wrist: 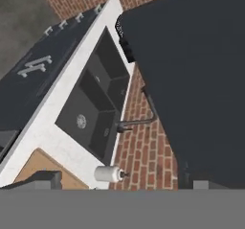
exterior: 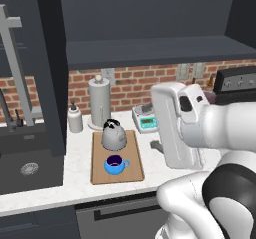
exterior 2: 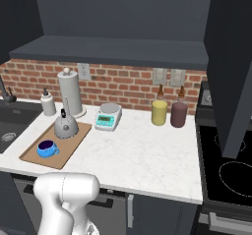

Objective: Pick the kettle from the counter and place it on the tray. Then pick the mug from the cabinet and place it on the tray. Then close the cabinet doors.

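Note:
The grey kettle (exterior: 114, 136) (exterior 2: 65, 126) stands upright on the far half of the wooden tray (exterior: 135, 169) (exterior 2: 69, 153). The blue mug (exterior: 115, 164) (exterior 2: 47, 149) sits on the near half, just in front of the kettle. Above them the cabinet (exterior: 150, 50) is open, its shelf bare. Its left door (exterior: 50, 68) (wrist: 191, 79) and right door (exterior 2: 231, 72) stand swung out. My gripper (exterior: 156, 145) (wrist: 122, 181) hangs right of the tray, pointing left toward the left door and sink. It is open, with nothing between its fingers.
A paper-towel roll (exterior: 99, 103), a soap dispenser (exterior: 75, 119) (wrist: 109, 173) and a kitchen scale (exterior: 146, 119) stand along the brick wall. The dark sink (exterior: 27, 163) (wrist: 95, 108) is at the left. Two bottles (exterior 2: 159, 112) and the stove (exterior 2: 226, 165) are at the right.

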Motion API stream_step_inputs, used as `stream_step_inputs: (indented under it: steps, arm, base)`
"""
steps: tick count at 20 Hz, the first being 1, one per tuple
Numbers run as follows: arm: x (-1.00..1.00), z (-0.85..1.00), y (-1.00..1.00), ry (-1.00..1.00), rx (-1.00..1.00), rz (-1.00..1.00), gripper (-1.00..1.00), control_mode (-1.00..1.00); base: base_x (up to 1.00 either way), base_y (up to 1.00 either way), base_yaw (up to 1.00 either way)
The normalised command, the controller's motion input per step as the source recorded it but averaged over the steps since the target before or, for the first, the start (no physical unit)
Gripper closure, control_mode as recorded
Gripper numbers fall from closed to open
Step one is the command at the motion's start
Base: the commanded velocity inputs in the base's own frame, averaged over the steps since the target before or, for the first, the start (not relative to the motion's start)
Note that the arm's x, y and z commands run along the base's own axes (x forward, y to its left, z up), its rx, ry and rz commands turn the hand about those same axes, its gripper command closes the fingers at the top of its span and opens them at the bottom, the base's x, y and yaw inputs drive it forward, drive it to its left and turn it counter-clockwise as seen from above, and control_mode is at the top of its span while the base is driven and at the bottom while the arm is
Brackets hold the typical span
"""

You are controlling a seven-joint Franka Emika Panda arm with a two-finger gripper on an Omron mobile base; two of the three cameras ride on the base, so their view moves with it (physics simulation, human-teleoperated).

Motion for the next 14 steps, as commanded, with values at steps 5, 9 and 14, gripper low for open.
stream_step_inputs:
  steps: [5, 9, 14]
  arm:
    - [-0.43, 0.25, 0.46, -0.05, 0.01, 0.11, -1.00, -1.00]
    - [-0.35, 0.26, 0.53, -0.04, 0.01, 0.16, -1.00, -1.00]
    - [-0.26, 0.23, 0.65, -0.07, 0.00, 0.17, -1.00, -1.00]
  base:
    - [0.00, 0.00, 0.00]
    - [0.00, 0.00, 0.00]
    - [0.00, 0.00, 0.00]
